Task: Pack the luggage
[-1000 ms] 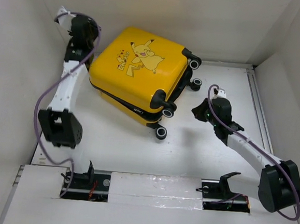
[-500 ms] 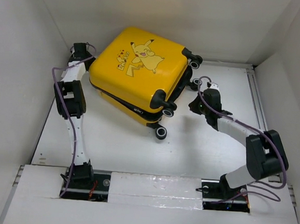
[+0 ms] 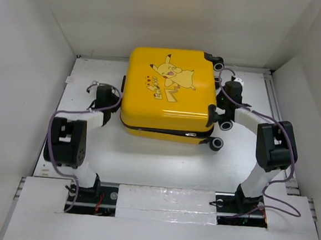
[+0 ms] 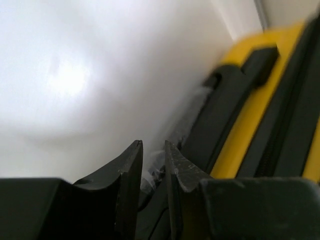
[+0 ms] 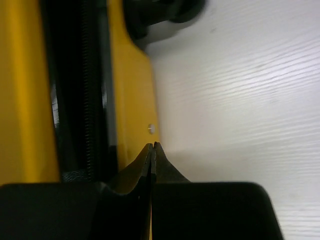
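The luggage [image 3: 168, 93], a yellow hard-shell suitcase with a Pikachu print, lies shut and flat, print side up, at the middle back of the table. My left gripper [image 3: 116, 100] is low at its left side, on the black side handle [image 4: 225, 110]. In the left wrist view the gripper [image 4: 152, 145] has its jaws a narrow gap apart with the handle between them. My right gripper [image 3: 223, 104] is at the suitcase's right end between the wheels. In the right wrist view it [image 5: 152, 145] is shut and empty, its tips against the yellow shell [image 5: 130, 100].
Black-and-white caster wheels [image 3: 224, 125] stick out at the suitcase's right end; one shows in the right wrist view [image 5: 165, 12]. White walls enclose the table at the left, back and right. A metal rail [image 3: 278, 112] runs along the right edge.
The suitcase has gone from tilted and turned to flat and square with the table. Both arms have folded in, the left to its left side, the right to its wheel end.
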You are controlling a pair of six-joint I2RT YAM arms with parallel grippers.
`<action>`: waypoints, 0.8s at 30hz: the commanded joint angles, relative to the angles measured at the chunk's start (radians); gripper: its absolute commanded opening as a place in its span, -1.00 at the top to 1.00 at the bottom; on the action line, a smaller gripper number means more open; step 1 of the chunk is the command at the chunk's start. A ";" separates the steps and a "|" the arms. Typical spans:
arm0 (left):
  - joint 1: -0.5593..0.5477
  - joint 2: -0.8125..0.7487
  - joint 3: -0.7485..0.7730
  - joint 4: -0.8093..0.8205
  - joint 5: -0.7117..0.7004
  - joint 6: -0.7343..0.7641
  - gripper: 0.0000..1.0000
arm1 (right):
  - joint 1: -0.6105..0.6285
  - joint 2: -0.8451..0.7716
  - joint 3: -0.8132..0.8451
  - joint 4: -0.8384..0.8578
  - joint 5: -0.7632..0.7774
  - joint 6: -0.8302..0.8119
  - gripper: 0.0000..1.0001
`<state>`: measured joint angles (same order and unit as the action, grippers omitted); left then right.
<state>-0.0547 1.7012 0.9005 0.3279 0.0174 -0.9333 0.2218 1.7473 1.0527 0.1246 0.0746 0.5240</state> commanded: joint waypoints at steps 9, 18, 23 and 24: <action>-0.595 -0.566 -0.483 0.016 -0.285 -0.122 0.62 | 0.051 0.152 0.311 -0.060 -0.225 -0.085 1.00; -1.082 -0.525 -0.401 -0.088 -0.583 -0.260 0.57 | 0.154 0.377 0.817 -0.361 -0.358 -0.177 1.00; -1.116 -0.529 -0.269 -0.315 -0.764 -0.248 0.49 | 0.088 0.252 0.891 -0.387 -0.288 -0.177 0.32; -1.116 -0.585 -0.268 -0.343 -0.842 -0.237 0.49 | 0.073 0.220 0.891 -0.387 -0.288 -0.168 0.17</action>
<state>-1.1469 1.1908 0.4942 -0.0479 -0.7162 -1.2407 0.2214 2.1410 1.8896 -0.1757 -0.0505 0.3241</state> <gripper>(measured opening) 0.248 0.372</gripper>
